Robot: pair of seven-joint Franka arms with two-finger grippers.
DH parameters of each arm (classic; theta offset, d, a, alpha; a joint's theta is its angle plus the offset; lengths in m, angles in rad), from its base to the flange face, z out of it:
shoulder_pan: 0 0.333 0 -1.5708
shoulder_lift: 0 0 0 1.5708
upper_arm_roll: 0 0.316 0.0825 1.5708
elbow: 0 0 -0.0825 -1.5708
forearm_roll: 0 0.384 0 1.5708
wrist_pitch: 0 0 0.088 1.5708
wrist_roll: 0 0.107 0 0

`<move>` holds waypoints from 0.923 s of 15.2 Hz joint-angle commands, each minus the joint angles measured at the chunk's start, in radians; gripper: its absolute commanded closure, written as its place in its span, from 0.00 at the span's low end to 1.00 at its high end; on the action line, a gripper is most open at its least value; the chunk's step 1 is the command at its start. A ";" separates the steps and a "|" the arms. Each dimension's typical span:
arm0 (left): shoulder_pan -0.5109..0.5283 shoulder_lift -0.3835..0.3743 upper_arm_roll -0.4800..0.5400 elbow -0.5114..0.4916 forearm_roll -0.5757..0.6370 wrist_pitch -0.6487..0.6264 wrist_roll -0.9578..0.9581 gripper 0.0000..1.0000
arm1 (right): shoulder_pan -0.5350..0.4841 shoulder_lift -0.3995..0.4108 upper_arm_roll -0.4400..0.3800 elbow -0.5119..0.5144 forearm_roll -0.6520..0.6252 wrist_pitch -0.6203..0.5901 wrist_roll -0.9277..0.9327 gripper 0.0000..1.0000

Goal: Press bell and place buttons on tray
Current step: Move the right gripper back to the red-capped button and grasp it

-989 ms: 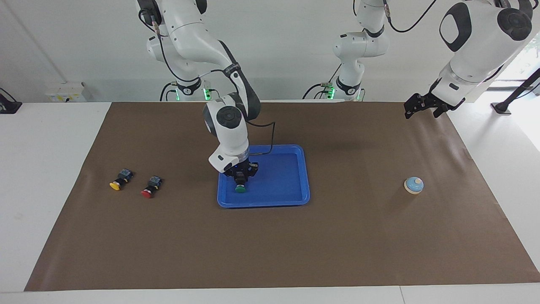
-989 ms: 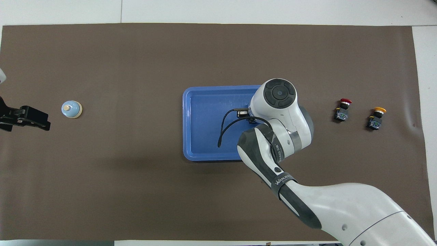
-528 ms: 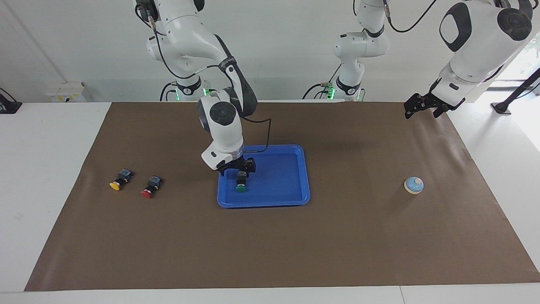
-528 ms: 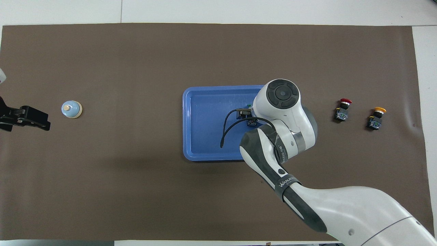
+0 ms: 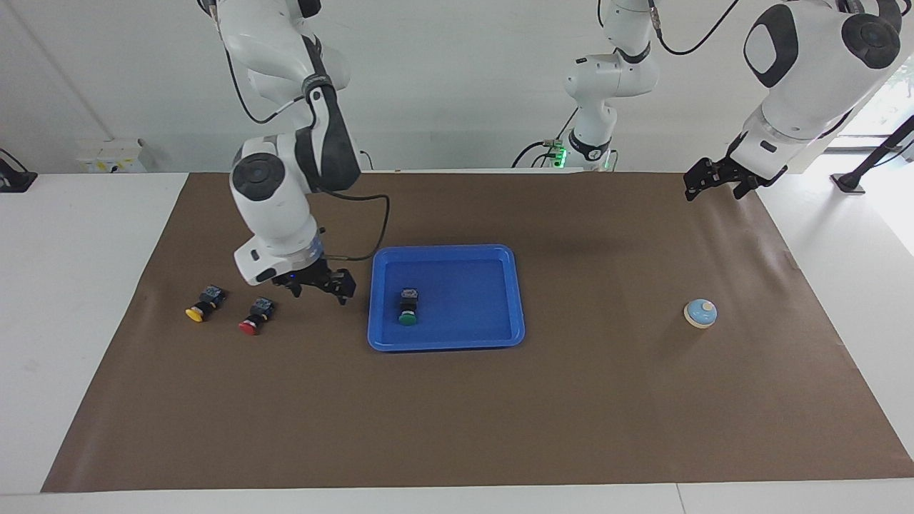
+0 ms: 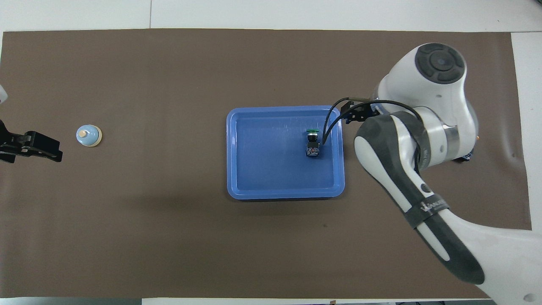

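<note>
The bright-blue tray lies mid-table, also in the overhead view. The green button lies on its side in the tray, free of any gripper. The red button and yellow button lie on the mat toward the right arm's end; my right arm hides them in the overhead view. My right gripper is open and empty, low over the mat between the red button and the tray. The light-blue bell stands toward the left arm's end. My left gripper waits open, raised.
A brown mat covers most of the white table. A grey box sits at the table's edge by the wall, toward the right arm's end.
My right gripper let go of the green button in the tray, rose and swung toward the red button. The green button stays in the tray. The left arm has not moved.
</note>
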 commanded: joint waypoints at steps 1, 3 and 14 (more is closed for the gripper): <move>-0.005 -0.023 0.006 -0.021 -0.003 0.012 -0.009 0.00 | -0.065 -0.024 0.012 -0.091 -0.035 0.066 -0.035 0.00; -0.005 -0.023 0.006 -0.021 -0.003 0.012 -0.011 0.00 | -0.100 -0.062 0.012 -0.226 -0.035 0.190 -0.031 0.00; -0.005 -0.023 0.006 -0.021 -0.003 0.012 -0.009 0.00 | -0.167 -0.096 0.013 -0.491 -0.036 0.510 -0.060 0.57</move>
